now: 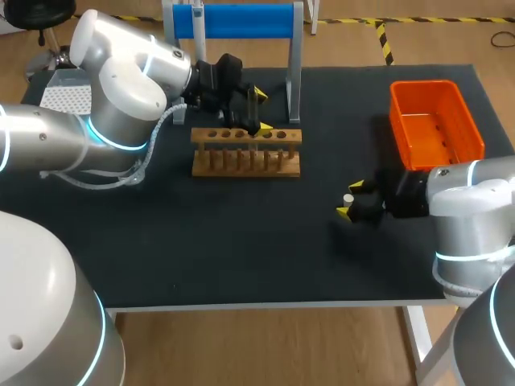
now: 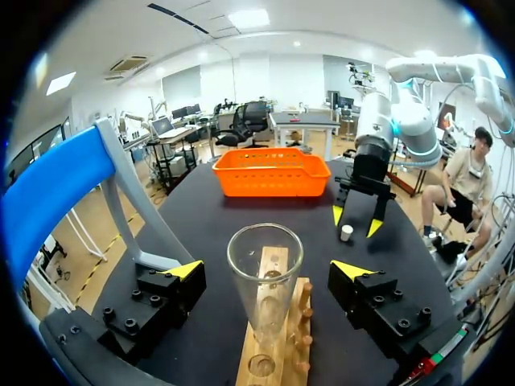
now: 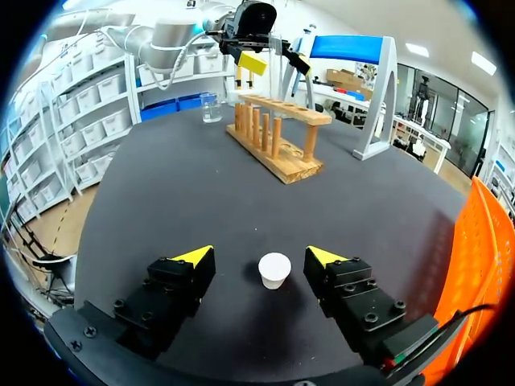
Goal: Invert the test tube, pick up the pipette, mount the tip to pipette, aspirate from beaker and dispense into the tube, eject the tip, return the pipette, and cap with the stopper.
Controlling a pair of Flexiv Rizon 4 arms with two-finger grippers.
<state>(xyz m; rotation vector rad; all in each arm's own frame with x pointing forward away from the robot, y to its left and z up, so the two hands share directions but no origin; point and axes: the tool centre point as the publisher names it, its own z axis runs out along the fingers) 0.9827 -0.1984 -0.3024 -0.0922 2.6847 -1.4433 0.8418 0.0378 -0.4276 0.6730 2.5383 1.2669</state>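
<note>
The left gripper [image 2: 265, 270] is hanging over the wooden rack [image 1: 245, 153] with its jaws spread wide. The test tube [image 2: 265, 301] is standing between the two fingers and is touching neither. The tube is resting upright in one of the rack's holes, with its long axis running vertically and its open mouth facing up toward the wrist. The rack is stretching away ahead of the fingers, its row of pegs running alongside the tube. The right gripper [image 3: 259, 257] is sitting low over the black table [image 1: 241, 241], well apart from the rack, and its fingers are likewise standing open. The white stopper [image 3: 274, 270] is lying on the cloth between these fingers, clear of both, and is standing on its narrower end with its broad face turned up. Beyond the rack, as the right wrist is seeing it, a clear beaker [image 3: 211, 108] is standing on the table; its contents cannot be told. An orange basket [image 1: 424, 84] is sitting near the right arm, and a blue-topped stand [image 1: 233, 20] is rising behind the rack.
</note>
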